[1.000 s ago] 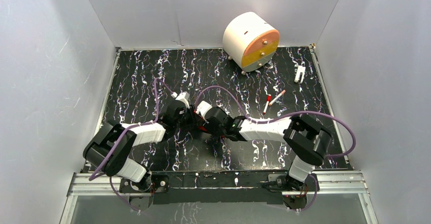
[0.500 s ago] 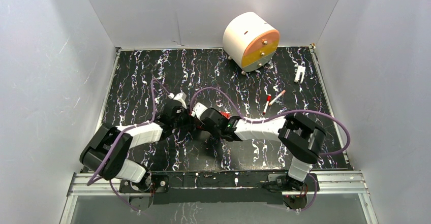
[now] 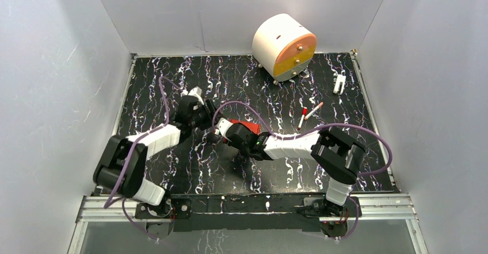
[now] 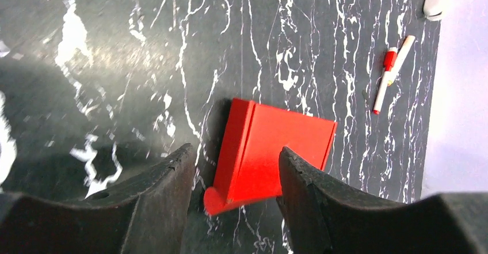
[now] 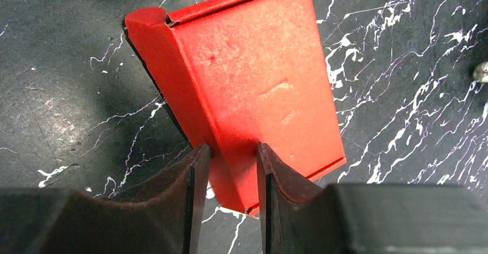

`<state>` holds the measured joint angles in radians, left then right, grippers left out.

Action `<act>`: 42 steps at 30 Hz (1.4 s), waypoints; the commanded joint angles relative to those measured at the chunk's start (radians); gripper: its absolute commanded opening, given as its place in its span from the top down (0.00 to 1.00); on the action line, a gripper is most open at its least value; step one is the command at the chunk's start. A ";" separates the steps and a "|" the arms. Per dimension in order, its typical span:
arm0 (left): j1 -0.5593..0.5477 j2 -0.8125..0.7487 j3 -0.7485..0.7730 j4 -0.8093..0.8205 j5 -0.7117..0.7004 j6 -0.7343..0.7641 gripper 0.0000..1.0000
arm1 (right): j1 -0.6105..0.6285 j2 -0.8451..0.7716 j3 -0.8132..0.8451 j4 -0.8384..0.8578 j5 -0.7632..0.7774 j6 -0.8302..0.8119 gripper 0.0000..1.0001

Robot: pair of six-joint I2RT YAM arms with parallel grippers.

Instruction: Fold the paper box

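The right gripper (image 5: 230,156) is clamped on the paper box (image 5: 259,75), its two fingers pinching the narrow folded side at the lower edge of the right wrist frame. From there the box fans up and away, one long face lit and a small rounded tab jutting from the upper left corner. It appears to be tilted, with its far end resting on the table (image 3: 161,87).

In the top view, the box (image 3: 243,127) sits at the centre of the frame. The left gripper (image 3: 206,113) has pulled back to the upper left, having been pressed against the box half a second ago. Its jaws stand apart and empty, and its own camera shows the box (image 4: 276,150) lying beyond the fingertips without touching them.

That retreat does not mean the left arm's share of the fold is finished. The box looks closed into a flat rectangle, and only the protruding tab seems to need tucking. The pens (image 3: 308,114) and the drum (image 3: 285,46) lie well apart, to the upper right.
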<state>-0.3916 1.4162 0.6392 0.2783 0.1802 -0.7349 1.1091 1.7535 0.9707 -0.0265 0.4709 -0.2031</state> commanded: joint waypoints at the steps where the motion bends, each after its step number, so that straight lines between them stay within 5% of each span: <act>1: 0.007 0.139 0.114 -0.014 0.122 0.036 0.46 | -0.012 0.060 -0.052 -0.081 -0.044 -0.027 0.57; 9: 0.007 0.321 0.183 -0.032 0.253 0.064 0.54 | -0.013 0.035 -0.078 -0.010 -0.037 -0.082 0.58; 14: 0.005 0.368 0.158 -0.051 0.280 0.076 0.67 | -0.012 0.054 -0.086 0.051 0.055 -0.132 0.62; 21: 0.002 0.352 0.055 -0.032 0.272 0.082 0.72 | -0.009 0.083 -0.124 0.183 0.165 -0.240 0.63; 26: -0.001 0.332 0.038 -0.032 0.277 0.080 0.68 | 0.015 0.079 -0.117 0.189 0.164 -0.298 0.63; 36: 0.003 0.244 0.173 -0.161 0.160 0.120 0.59 | 0.032 -0.115 -0.119 0.057 0.006 -0.274 0.44; 42: 0.009 0.280 0.190 -0.162 0.165 0.131 0.57 | 0.032 -0.144 -0.191 0.148 -0.011 -0.372 0.38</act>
<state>-0.3882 1.6924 0.8036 0.1757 0.3618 -0.6312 1.1347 1.6302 0.8249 0.0582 0.4862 -0.5034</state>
